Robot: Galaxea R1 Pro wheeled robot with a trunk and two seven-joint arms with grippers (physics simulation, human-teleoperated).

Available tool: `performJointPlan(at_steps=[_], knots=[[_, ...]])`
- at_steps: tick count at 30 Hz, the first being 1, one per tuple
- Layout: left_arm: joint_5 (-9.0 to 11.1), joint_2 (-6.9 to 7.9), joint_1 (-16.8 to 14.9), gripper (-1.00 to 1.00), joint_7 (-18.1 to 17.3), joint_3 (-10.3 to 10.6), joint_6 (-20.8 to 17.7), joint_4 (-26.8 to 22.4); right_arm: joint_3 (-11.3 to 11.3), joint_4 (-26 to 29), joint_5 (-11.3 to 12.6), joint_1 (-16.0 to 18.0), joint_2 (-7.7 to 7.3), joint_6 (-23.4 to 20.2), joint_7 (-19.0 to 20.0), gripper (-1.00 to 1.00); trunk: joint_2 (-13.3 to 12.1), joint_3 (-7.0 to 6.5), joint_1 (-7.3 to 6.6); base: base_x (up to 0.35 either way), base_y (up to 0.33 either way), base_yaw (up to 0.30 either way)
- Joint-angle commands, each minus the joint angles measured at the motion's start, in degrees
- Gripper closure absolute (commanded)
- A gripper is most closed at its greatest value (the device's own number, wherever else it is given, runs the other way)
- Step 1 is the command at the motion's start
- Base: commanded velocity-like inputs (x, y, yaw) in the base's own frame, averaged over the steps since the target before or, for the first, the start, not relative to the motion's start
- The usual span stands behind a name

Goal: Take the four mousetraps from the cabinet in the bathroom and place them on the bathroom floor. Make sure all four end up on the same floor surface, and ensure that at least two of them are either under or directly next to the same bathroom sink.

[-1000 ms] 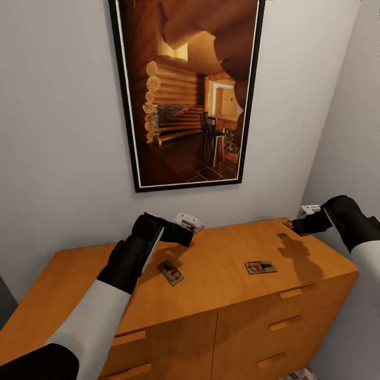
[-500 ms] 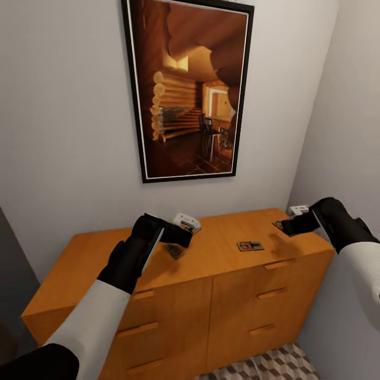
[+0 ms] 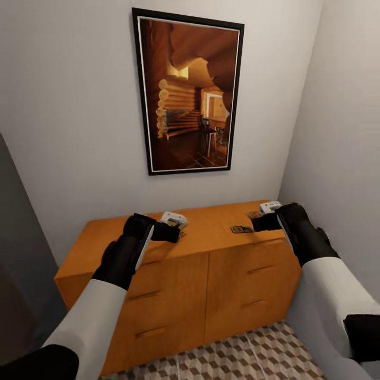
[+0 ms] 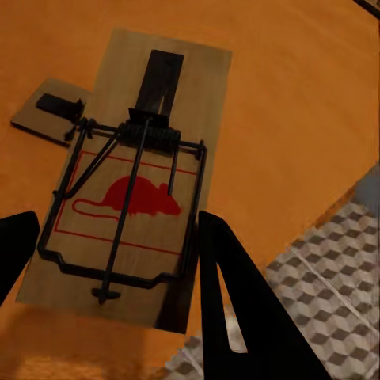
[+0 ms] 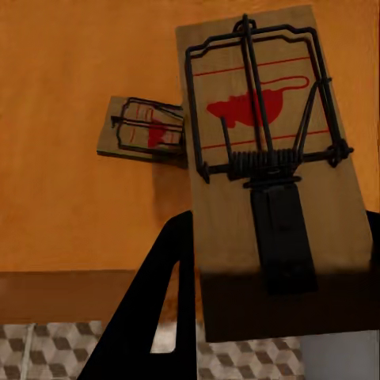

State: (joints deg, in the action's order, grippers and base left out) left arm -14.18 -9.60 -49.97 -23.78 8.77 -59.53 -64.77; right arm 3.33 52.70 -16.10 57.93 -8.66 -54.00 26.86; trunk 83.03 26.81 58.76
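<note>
Holding one mousetrap in each gripper, we stood facing the cabinet point(image 3: 184, 264), both arms raised over its top. Our left gripper point(image 3: 170, 232) had its fingers point(image 4: 237, 301) clenched on a mousetrap point(image 4: 131, 186), the board running lengthwise out from the fingers over the wood. Our right gripper point(image 3: 262, 221) likewise grasped a second mousetrap point(image 5: 269, 158) by its near end. The two other traps lay on the cabinet top: one point(image 3: 241, 229) just beside the right gripper, another point(image 4: 49, 111) beyond the left one's load. The bathroom floor point(image 3: 253, 353) lay below and toward us, so we judged both loads had to come back and down.
</note>
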Motion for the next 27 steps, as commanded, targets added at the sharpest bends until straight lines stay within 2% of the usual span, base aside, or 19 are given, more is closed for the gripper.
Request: performJointPlan(at_steps=[1, 2, 3, 4, 6, 7, 9, 13, 27], knots=[[-0.5, -0.01, 0.0, 1.00, -0.2, -0.4, -0.1, 0.1, -0.7, 0.9, -0.9, -0.4, 1.29, 0.0, -1.8, 1.00, 0.0, 0.07, -0.03, -0.242, 0.000, 0.000], [-0.5, 0.05, 0.0, 1.00, 0.5, -0.8, -0.1, 0.4, -2.3, 2.6, -0.9, -1.3, 3.90, 0.2, -6.5, 1.00, 0.0, 0.07, -0.03, -0.159, 0.000, 0.000], [-0.5, 0.08, 0.0, 1.00, 0.8, -1.0, -0.1, 0.4, -3.1, 3.5, -0.8, -1.8, 5.22, 0.4, -8.8, 1.00, 0.0, 0.07, -0.03, -0.127, 0.000, 0.000], [-0.5, 0.17, 0.0, 1.00, 1.2, -1.2, -0.1, 0.6, -4.4, 5.2, -0.8, -2.8, 7.69, 0.8, -13.3, 1.00, 0.0, 0.07, -0.03, -0.082, 0.000, 0.000], [-0.5, 0.28, 0.0, 1.00, 1.5, -1.4, -0.1, 0.7, -5.4, 6.5, -0.8, -4.1, 9.69, 1.4, -17.3, 1.00, 0.0, 0.07, -0.03, -0.059, 0.000, 0.000], [-0.5, 0.38, 0.0, 1.00, 1.7, -1.5, -0.1, 0.8, -6.0, 7.4, -0.8, -5.2, 11.08, 2.1, -20.5, 1.00, 0.0, 0.07, -0.03, -0.033, 0.000, 0.000], [-0.5, 0.46, 0.0, 1.00, 1.8, -1.6, 0.0, 0.9, -6.5, 8.2, -0.7, -6.5, 12.33, 3.3, -23.5, 1.00, 0.0, 0.07, -0.03, -0.022, 0.000, 0.000], [-0.4, 0.53, 0.0, 1.00, 1.9, -1.6, 0.0, 1.0, -7.0, 8.4, -0.6, -7.7, 13.24, 4.8, -25.7, 1.00, 0.0, 0.07, -0.03, -0.008, 0.000, 0.000], [0.1, 0.47, 0.0, 1.00, 2.1, -1.6, 0.3, 3.3, -7.4, 8.2, -0.5, -11.6, 13.34, 7.0, -26.4, 1.00, 0.0, 0.07, -0.03, -0.001, 0.000, 0.000]])
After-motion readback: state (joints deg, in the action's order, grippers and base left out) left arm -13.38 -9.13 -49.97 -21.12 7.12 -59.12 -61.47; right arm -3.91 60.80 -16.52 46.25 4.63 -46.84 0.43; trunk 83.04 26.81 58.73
